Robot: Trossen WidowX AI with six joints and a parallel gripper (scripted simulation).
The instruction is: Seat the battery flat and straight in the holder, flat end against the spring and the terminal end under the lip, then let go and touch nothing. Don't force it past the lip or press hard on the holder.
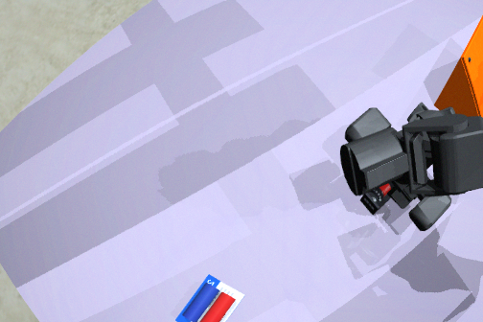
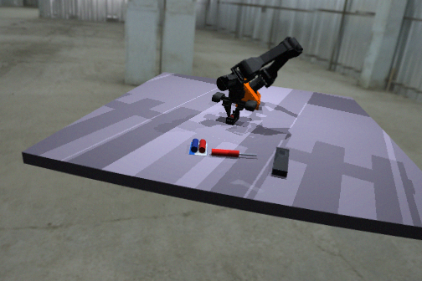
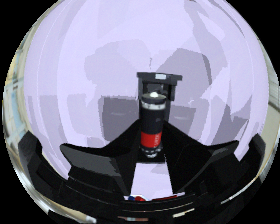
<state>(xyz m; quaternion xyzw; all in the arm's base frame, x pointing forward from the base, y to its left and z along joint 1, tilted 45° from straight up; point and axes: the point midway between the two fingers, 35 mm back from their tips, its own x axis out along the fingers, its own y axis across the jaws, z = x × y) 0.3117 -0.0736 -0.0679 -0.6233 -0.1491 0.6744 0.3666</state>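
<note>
The black battery holder (image 1: 368, 204) (image 2: 230, 121) (image 3: 170, 78) stands on the table, its lip at the far end in the wrist view. The black-and-red battery (image 1: 385, 189) (image 3: 152, 120) lies lengthwise in or just above it, terminal end toward the lip. The bright terminal shows uncovered, just short of the lip; this end looks raised. The flat end is beside silver metal at the near end; whether it touches the spring cannot be told. My gripper (image 3: 150, 123) (image 2: 232, 113) is shut on the battery, one finger on each side. Its body partly hides both in the top view.
A blue-and-white card (image 1: 240, 292) (image 2: 198, 154) with a blue and a red cylinder lies toward the front. A red-handled screwdriver (image 2: 225, 152) and a dark block (image 2: 280, 161) lie to its right. The orange arm base (image 1: 467, 83) (image 2: 253, 97) is behind the gripper.
</note>
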